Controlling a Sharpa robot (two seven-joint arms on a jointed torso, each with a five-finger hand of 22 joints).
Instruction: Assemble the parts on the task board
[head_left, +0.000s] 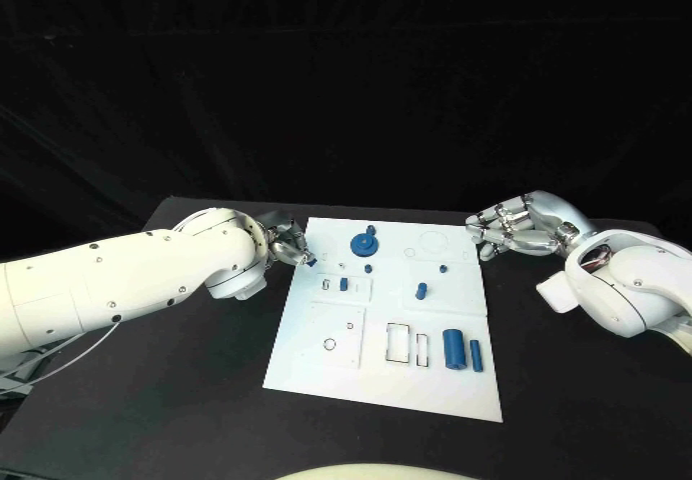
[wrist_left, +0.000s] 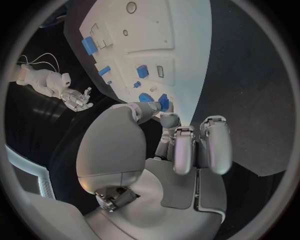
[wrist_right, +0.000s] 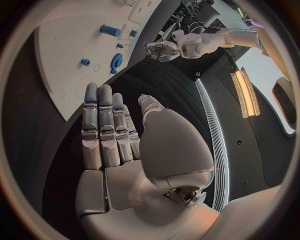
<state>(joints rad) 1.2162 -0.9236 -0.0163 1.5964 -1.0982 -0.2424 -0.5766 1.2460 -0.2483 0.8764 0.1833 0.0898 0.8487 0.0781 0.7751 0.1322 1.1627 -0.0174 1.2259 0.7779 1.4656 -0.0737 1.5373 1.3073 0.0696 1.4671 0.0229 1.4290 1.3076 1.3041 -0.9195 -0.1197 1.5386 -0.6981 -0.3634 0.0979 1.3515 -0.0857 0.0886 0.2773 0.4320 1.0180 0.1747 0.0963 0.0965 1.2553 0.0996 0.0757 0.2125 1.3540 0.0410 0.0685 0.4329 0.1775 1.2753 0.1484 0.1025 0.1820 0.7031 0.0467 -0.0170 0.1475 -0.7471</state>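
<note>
In the head view, the left hand (head_left: 289, 247) pinches a small blue part (head_left: 309, 260) at the task board's (head_left: 332, 375) left edge. The left wrist view shows that part (wrist_left: 164, 102) between its fingertips. In the right wrist view, the right hand (wrist_right: 115, 137) lies open, fingers straight, over the dark surface (wrist_right: 56, 165) beside the board.

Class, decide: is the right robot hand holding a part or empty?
Empty. The right robot hand has its fingers extended side by side, nothing between them, beside the board.

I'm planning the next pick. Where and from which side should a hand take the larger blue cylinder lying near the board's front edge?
Grip the larger blue cylinder across its middle, coming from straight above. It lies flat on the task board with its round long sides exposed, so fingers could likely close across its width. A smaller blue piece lies close on its right, leaving little room there.
</note>
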